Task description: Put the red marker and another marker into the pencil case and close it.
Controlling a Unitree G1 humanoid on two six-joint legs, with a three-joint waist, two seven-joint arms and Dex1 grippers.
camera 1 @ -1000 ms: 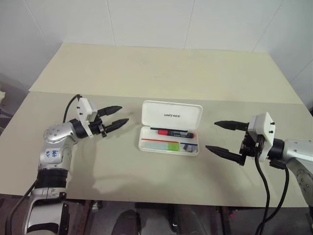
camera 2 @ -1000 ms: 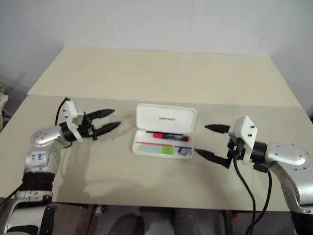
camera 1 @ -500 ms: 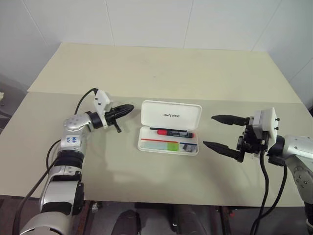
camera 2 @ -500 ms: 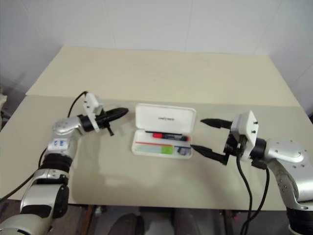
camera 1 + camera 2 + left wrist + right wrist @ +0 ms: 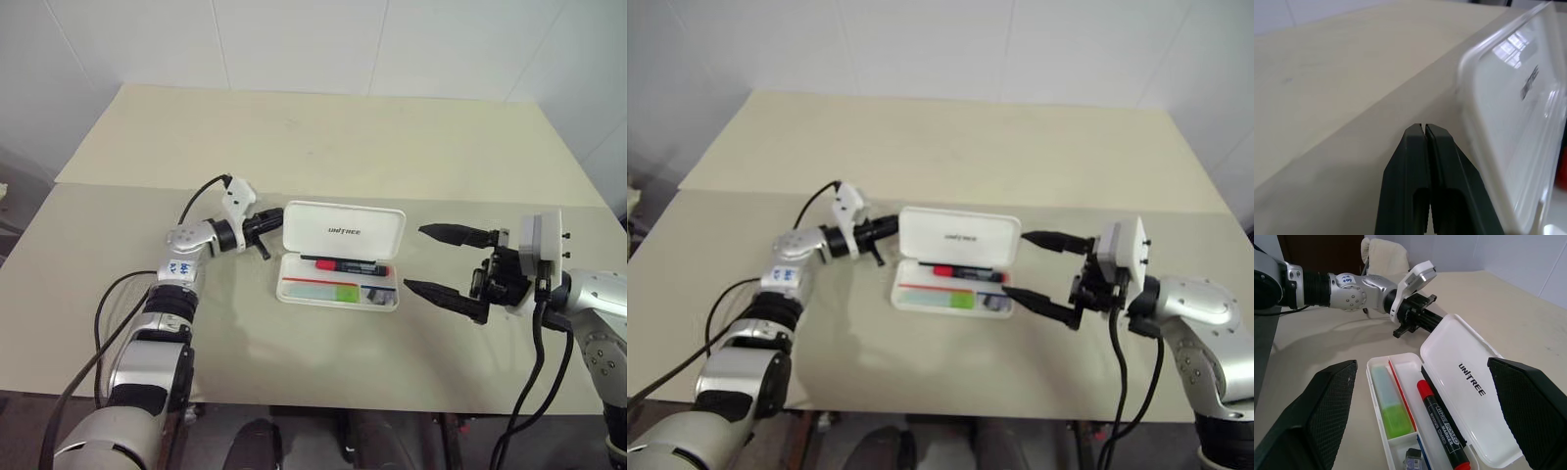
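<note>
Jaws pressed together, the left gripper noses in behind the raised lid of the case, seemingly to tip it shut. On the worktop the case lies open, with the red marker and the green block already in its tray. Right gripper hangs beside it, jaws spread, perhaps to steady it.

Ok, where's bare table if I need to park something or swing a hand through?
The far table behind the pencil case's raised lid is bare, as is the near strip before the case. It is crowded beside the case: the shut left gripper sits at the lid's left end, the open right gripper just right.
</note>
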